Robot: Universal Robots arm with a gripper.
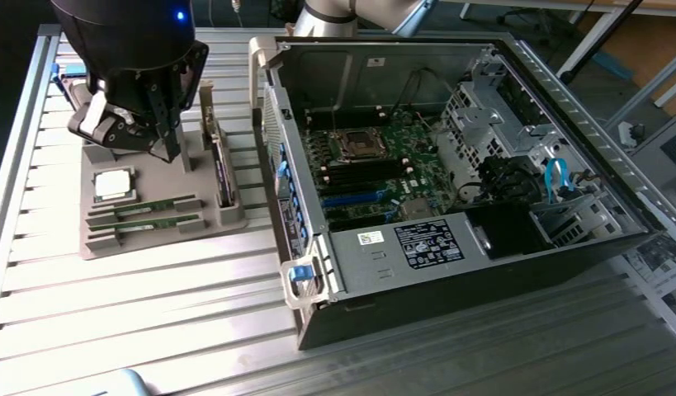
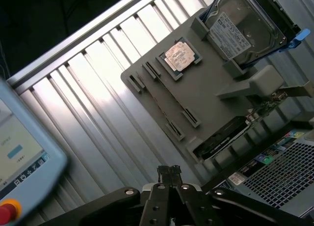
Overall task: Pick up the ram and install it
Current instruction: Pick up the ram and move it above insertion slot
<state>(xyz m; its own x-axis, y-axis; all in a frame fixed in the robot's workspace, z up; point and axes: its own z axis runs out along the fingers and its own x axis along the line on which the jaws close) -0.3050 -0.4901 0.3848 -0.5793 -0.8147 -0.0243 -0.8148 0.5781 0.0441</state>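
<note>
**Gripper.** The gripper (image 1: 170,153) is closed and holds nothing; in the wrist view its fingertips (image 2: 164,174) meet. I have it hovering over the far end of the grey tray (image 1: 96,243), touching none of the parts in it.

**Task part.** The ram (image 1: 150,205) sits on edge in a slotted holder on the tray, at the end away from the gripper. A second stick (image 1: 148,223) lies just beside it and parallel. Neither has been lifted.

**Handling (my judgement).**
- The ram is light, stiff and thin, so it offers little surface to grip.
- Take it across its two flat faces near the middle of its length, clear of the contact edge.
- It is fragile under bending and may tilt or slip between smooth fingers.

**Containers.**
- The tray also holds a square silver processor (image 1: 114,183) in its own recess and a hard drive (image 2: 240,32) in a bracket.
- The computer case (image 1: 360,247) stands open just beside the tray.
- Its circuit board (image 1: 393,165) is exposed inside, with long slots (image 1: 366,172) near the middle. I cannot tell whether they are empty.
</note>
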